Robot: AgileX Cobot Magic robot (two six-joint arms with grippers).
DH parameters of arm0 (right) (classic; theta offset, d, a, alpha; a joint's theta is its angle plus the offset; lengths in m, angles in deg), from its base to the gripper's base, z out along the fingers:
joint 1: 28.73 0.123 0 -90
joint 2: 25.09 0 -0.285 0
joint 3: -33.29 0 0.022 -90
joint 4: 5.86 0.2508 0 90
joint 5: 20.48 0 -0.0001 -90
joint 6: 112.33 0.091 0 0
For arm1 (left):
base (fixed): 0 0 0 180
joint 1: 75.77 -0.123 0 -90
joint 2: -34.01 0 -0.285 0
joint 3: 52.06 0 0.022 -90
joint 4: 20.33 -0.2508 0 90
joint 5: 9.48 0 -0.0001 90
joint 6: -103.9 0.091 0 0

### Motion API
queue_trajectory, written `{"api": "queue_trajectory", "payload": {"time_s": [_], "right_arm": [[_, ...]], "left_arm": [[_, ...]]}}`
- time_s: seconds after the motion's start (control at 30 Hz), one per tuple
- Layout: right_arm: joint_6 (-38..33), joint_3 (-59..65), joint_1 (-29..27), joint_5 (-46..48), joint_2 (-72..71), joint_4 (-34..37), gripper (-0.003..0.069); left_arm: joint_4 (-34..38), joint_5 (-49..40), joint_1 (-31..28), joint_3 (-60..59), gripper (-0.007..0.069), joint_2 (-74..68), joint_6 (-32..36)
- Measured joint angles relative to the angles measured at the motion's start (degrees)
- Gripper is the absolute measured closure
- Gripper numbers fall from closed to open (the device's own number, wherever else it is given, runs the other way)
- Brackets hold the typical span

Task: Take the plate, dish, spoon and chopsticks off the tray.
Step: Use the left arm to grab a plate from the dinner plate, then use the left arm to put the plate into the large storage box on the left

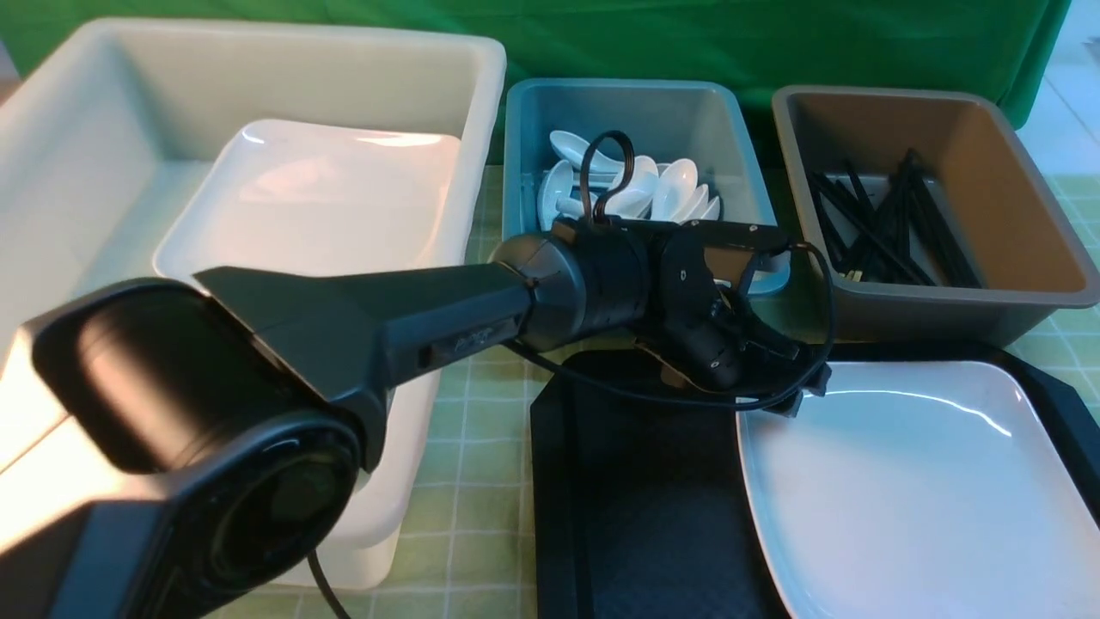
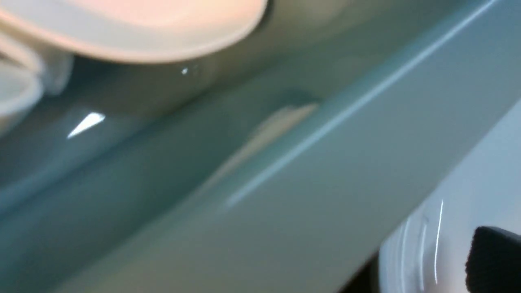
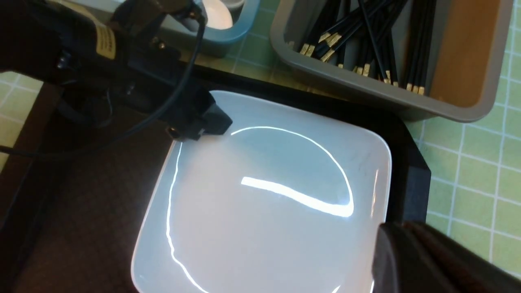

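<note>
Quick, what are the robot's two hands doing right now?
Left hand: open, holding nothing.
Right hand: closed, holding nothing.

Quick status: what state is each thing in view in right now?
plate, resting on the tray, empty
tray, carrying the plate
left hand, open, empty, by the plate's corner
right hand, shut, empty
teal tub, holding spoons
brown tub, holding chopsticks
white tub, holding a second plate
</note>
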Motion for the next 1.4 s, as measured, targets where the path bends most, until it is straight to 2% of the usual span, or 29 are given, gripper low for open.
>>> {"api": "queue_trajectory", "payload": {"time_s": [0.1,0.13,0.2,0.23,0.37,0.57,0.77,0.93,1.13,1.23,1.33,1.37,1.4], "right_arm": [[0.0,0.0,0.0,0.0,0.0,0.0,0.0666],[0.0,0.0,0.0,0.0,0.0,0.0,0.0666],[-0.1,0.0,0.0,-0.1,0.0,0.1,0.0666],[-0.1,0.0,0.0,-0.2,0.0,0.1,0.0666],[-0.2,0.0,0.0,-0.3,0.0,0.1,0.0666],[-0.9,0.0,0.0,-0.4,0.0,1.2,0.0666],[-5.0,0.0,0.0,-0.4,0.0,6.5,0.0666],[-7.8,-1.0,0.0,0.5,0.0,12.5,0.0666],[-10.2,-4.8,0.0,2.5,0.0,17.8,0.0666],[-12.3,-6.6,0.0,3.2,0.1,21.4,0.0666],[-15.5,-8.6,1.6,3.4,1.1,25.9,0.0665],[-16.5,-9.9,3.0,3.4,2.2,26.9,0.0665],[-16.8,-10.5,4.3,3.4,2.7,27.2,0.0665]], "left_arm": [[0.3,0.1,0.3,0.0,0.0350,-0.3,0.7],[0.3,0.1,0.3,0.0,0.0377,-0.4,0.9],[2.7,0.4,0.4,0.1,0.0496,-0.4,0.0],[3.7,0.2,0.4,0.2,0.0518,-0.3,-0.6],[3.7,-2.5,0.4,0.2,0.0531,1.2,-1.2],[-2.1,-11.4,0.6,0.1,0.0580,9.4,0.2],[-5.7,-16.9,0.6,0.0,0.0620,19.2,3.7],[-11.2,-18.1,0.6,0.0,0.0624,26.7,5.0],[-16.4,-18.4,0.6,-0.1,0.0624,32.7,2.2],[-19.2,-17.9,-1.1,-0.1,0.0624,36.6,0.1],[-19.9,-16.6,-6.2,-0.1,0.0624,40.8,-1.9],[-19.9,-16.4,-10.5,-0.1,0.0624,42.4,-3.4],[-19.9,-16.4,-11.6,-0.1,0.0624,43.0,-4.0]]}}
